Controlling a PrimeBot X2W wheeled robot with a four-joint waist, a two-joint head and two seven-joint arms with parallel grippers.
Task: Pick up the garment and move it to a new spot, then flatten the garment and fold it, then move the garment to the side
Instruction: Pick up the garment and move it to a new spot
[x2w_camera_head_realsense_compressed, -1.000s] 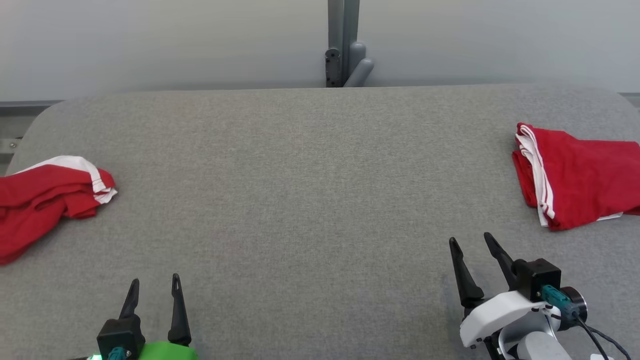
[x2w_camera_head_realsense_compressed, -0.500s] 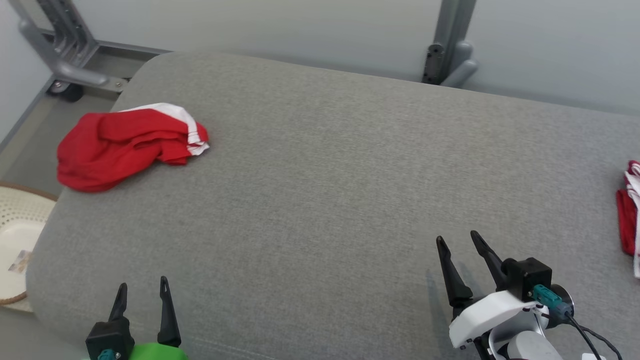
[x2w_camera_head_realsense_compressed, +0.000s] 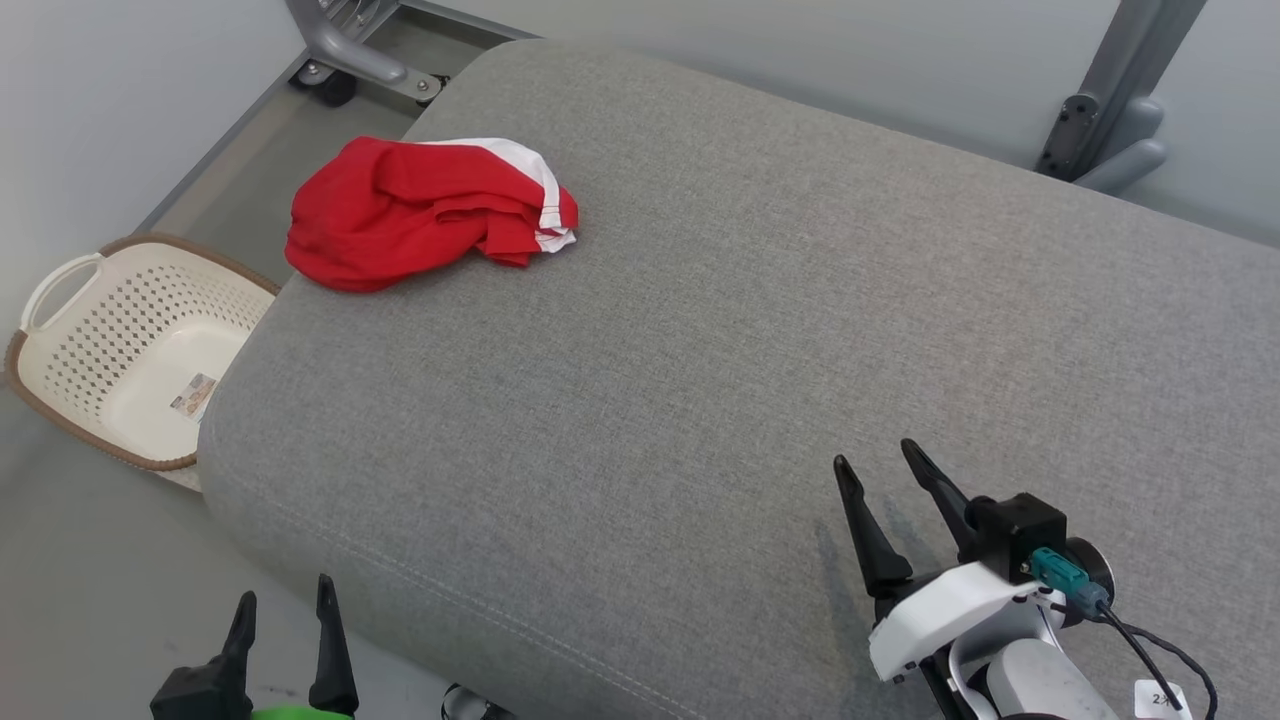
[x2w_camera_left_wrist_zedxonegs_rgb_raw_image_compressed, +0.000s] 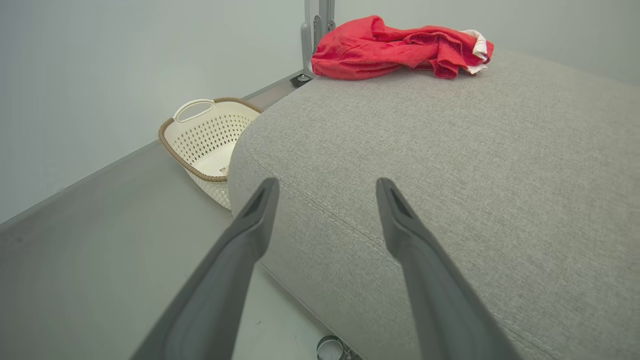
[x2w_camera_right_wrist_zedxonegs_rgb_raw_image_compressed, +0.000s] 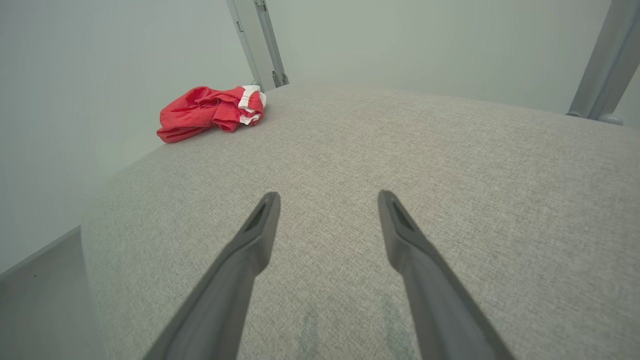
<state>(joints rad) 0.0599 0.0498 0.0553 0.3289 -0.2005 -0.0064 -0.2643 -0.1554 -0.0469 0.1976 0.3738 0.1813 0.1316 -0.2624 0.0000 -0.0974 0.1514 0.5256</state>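
risk: red garment (x2w_camera_head_realsense_compressed: 420, 210), bunched at the counter (x2w_camera_head_realsense_compressed: 700, 350) edge near the basket (x2w_camera_head_realsense_compressed: 130, 340), could slide off if snagged loosely; left gripper (x2w_camera_head_realsense_compressed: 285, 590) and right gripper (x2w_camera_head_realsense_compressed: 874, 455) both gape wide, empty

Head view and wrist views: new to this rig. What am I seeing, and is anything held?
A two-armed wheeled robot. The overhead picture comes from its head camera, looking down at a grey padded table. The other two come from wrist cameras, each looking along that arm's two dark fingers. The left gripper is off the table's near corner, the right gripper over the table; both open, holding nothing. A crumpled red garment with white trim lies near the table's far left corner. A cream basket stands on the floor beside the table.
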